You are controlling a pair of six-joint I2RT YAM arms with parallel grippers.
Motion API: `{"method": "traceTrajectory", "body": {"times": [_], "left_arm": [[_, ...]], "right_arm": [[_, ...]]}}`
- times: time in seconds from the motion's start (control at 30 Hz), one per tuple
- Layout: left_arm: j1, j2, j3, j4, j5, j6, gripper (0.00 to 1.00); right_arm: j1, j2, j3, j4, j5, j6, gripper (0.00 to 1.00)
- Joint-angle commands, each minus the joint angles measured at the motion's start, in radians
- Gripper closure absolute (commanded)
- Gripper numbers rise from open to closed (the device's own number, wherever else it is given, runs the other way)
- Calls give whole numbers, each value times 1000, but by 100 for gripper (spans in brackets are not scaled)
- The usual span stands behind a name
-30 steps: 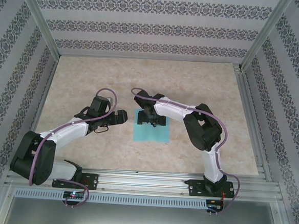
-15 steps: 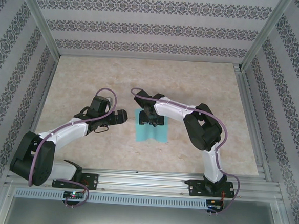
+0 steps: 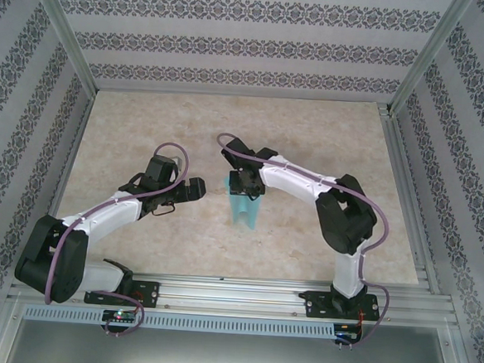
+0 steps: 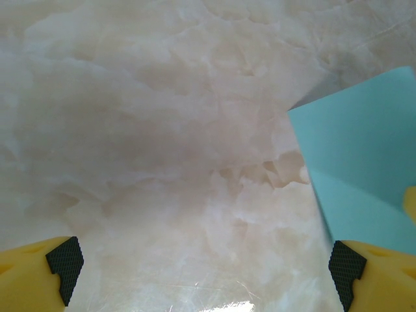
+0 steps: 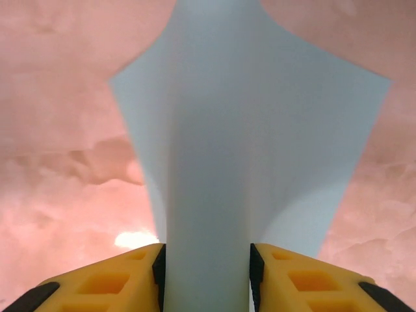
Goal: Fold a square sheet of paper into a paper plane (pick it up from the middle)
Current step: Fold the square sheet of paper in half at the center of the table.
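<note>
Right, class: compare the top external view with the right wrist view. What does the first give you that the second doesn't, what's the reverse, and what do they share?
From top external: the full table, patterned walls, and the left gripper, open and apart from the square sheet of paper. From right wrist: a close look at the yellow fingers, jaws shut on the sheet's middle, its sides fanning outward. Shared: the teal sheet held by the right gripper over marbled tabletop.
</note>
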Motion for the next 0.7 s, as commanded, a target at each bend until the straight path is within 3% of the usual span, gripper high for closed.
{"method": "traceTrajectory", "body": {"times": [0.0,0.3,0.47,0.67], "left_arm": [[13,-28,18,-28,-15,21,0],[13,-61,20,-43,-13,-7,0],[12,-65,28,-44,7,-17,0],[14,-57,36,-49,61,-6,0]], "right_arm": [[-17,-79,-43,76,-72,1,62],[-107,-224,-298,658,-450,239,60],[-138,-159,-421,861,-458,380,58],[-144,-102,-478,795,-353,341,55]]}}
